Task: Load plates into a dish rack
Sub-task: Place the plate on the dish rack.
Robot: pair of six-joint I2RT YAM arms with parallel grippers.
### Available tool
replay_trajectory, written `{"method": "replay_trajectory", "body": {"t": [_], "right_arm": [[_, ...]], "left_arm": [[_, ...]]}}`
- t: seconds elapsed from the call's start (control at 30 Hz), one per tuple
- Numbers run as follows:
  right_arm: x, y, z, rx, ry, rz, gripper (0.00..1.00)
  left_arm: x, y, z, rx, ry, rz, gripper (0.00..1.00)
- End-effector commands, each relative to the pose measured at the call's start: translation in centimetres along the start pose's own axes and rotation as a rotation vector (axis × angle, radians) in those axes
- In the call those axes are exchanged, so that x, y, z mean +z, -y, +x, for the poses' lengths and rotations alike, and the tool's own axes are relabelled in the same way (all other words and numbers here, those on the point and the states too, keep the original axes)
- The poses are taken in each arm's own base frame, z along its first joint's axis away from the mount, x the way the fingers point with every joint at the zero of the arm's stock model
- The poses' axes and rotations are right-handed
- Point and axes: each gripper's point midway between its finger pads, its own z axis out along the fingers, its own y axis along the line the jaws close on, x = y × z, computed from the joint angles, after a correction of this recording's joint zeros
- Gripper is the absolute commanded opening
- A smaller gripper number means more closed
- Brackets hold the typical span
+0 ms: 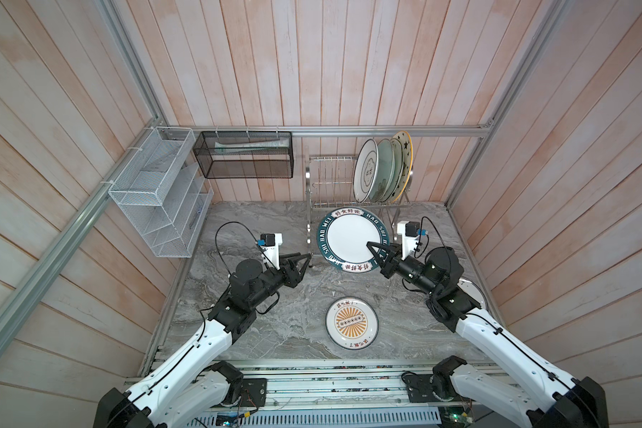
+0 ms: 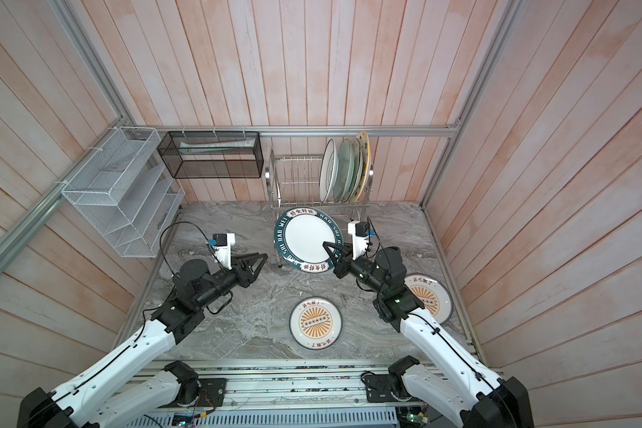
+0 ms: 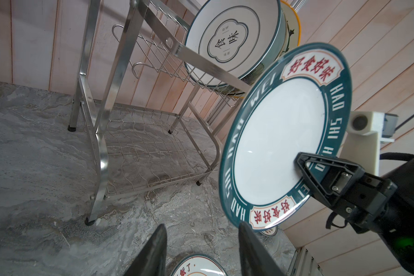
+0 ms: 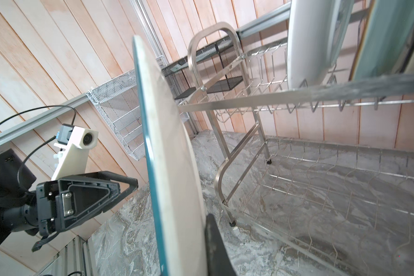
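Four plates [image 1: 366, 170] stand in the shiny steel wire dish rack [image 1: 334, 203]; right fingers [image 1: 376, 252] pinch the round green-lettered ceramic plate [image 1: 349, 237] nearly upright just before it. Next, likely: lower it into a free slot. Left fingers [image 1: 299, 256] half-open, empty.

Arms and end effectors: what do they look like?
Left arm and right arm: white shells, black joints, thin black cable along each. Left end effector and right end effector: black, triangular open-frame fingers. White camera bracket on each wrist, blue connector, looped black cable.

Glossy ceramic green-lettered plate [image 1: 349, 237], shiny steel wire dish rack [image 1: 332, 174], smooth grey marbled tabletop [image 1: 282, 326]
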Motion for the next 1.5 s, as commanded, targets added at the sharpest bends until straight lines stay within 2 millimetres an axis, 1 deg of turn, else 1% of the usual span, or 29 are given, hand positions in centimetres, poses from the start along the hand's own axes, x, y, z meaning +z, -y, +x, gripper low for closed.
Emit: {"method": "replay_trajectory", "body": {"t": [0.0,0.27,0.53,0.63,0.8,0.93,1.03,1.17,1.33,1.47], "right_arm": [[-0.6,-1.8,-5.2,-0.1,0.135,-0.02,0.0],[-0.2,-3.6,-11.2,-0.197,0.26,-0.029,0.0],[1.0,-4.3,-16.5,-0.275,0.36,0.008,0.0],[1.5,-4.3,-18.3,-0.306,0.398,0.041,0.0],[2.2,-4.3,-20.6,-0.347,0.459,0.084,0.0],[2.7,-2.9,-22.6,-0.32,0.505,0.223,0.0],[2.9,-1.9,-23.5,-0.291,0.545,0.325,0.0],[3.6,-1.0,-24.1,-0.27,0.574,0.432,0.0],[5.3,0.7,-24.0,-0.26,0.575,0.602,0.0],[6.9,1.6,-23.1,-0.253,0.554,0.72,0.0]], "left_arm": [[-0.1,-0.1,-0.1,-0.002,0.043,-0.012,0.5],[-0.1,0.4,0.3,0.012,0.018,0.005,0.49],[-1.1,0.7,1.1,0.007,0.002,0.019,0.5],[-1.7,0.6,1.3,0.004,0.002,0.012,0.5],[-2.5,0.7,1.1,0.012,0.015,0.0,0.5],[-2.9,1.1,0.8,0.013,0.015,0.009,0.5],[-3.2,1.4,0.6,0.015,0.013,0.016,0.5],[-3.7,1.2,0.6,0.021,0.011,-0.008,0.5],[-4.5,1.2,0.4,0.023,0.012,-0.026,0.5],[-4.8,1.1,0.5,0.015,0.015,-0.028,0.5]]}}
